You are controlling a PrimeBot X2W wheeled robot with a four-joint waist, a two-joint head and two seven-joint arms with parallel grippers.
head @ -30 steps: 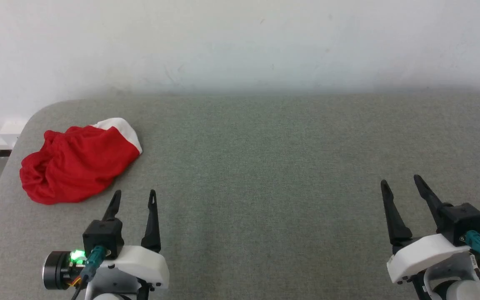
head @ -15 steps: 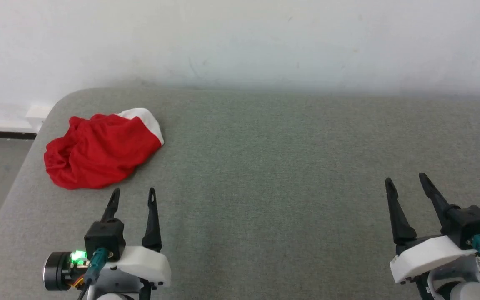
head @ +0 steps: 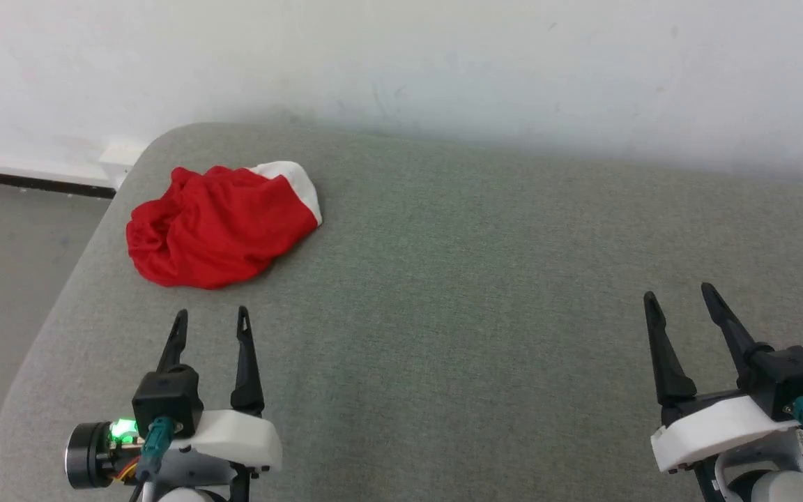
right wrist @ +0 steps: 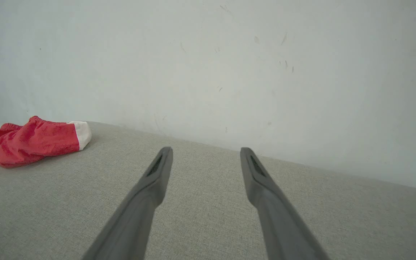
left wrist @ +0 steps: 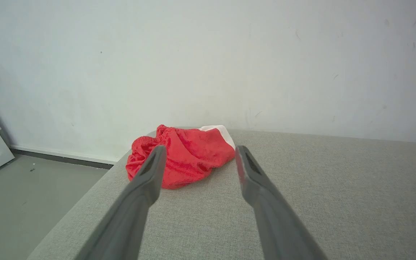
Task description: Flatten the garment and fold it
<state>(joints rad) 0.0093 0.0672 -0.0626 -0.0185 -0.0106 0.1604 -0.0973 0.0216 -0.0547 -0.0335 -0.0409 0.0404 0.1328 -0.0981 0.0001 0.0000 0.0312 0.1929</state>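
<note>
The garment (head: 217, 223), red mesh shorts with a white patch at one end, lies crumpled in a heap at the far left corner of the grey table (head: 457, 279). The left wrist view has the garment (left wrist: 184, 159) straight ahead, beyond the fingertips. From the right wrist the garment (right wrist: 36, 140) sits far off to the left. My left gripper (head: 210, 319) hovers open a short way in front of the heap, not touching it. My right gripper (head: 677, 294) is open at the near right, far from the cloth. Any print on the shorts is hidden in the folds.
A white wall (head: 401, 63) rises right behind the table. The table's rounded left edge (head: 74, 279) drops off to a grey floor (head: 11, 279) with a dark baseboard line along the wall.
The head camera has swung left, so the whole scene has shifted right and the floor has come into view. The garment lies as before; both grippers stay open.
</note>
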